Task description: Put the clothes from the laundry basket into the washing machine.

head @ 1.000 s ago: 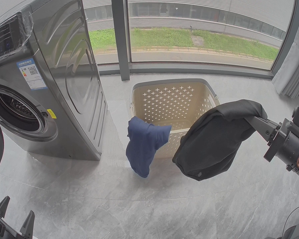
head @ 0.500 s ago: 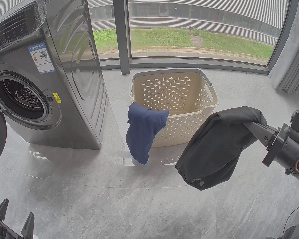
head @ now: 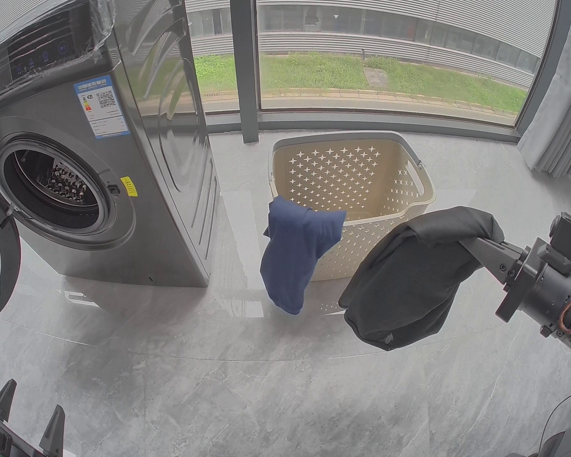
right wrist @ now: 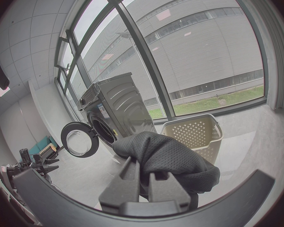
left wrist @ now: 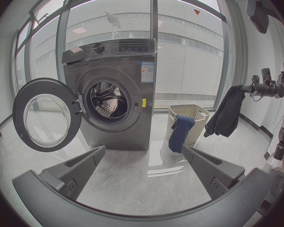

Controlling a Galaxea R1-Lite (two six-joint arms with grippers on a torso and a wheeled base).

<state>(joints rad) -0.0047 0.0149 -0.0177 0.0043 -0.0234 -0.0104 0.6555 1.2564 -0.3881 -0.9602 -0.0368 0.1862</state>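
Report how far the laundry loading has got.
Done: the washing machine door hangs open; no clothes show in the drum. In hand: the right gripper holds a black garment in the air beside the laundry basket. To do: loading it, then the blue garment draped over the basket's rim. The left gripper is open and empty.

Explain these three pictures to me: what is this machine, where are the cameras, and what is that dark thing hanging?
It is a two-armed robot doing laundry. One picture looks down from its head; the other two come from cameras on its wrists. The right gripper is shut on a black garment, held in the air. The left gripper is open and empty. On the floor stand a washing machine, its door open, and a laundry basket with a blue garment draped over its rim.
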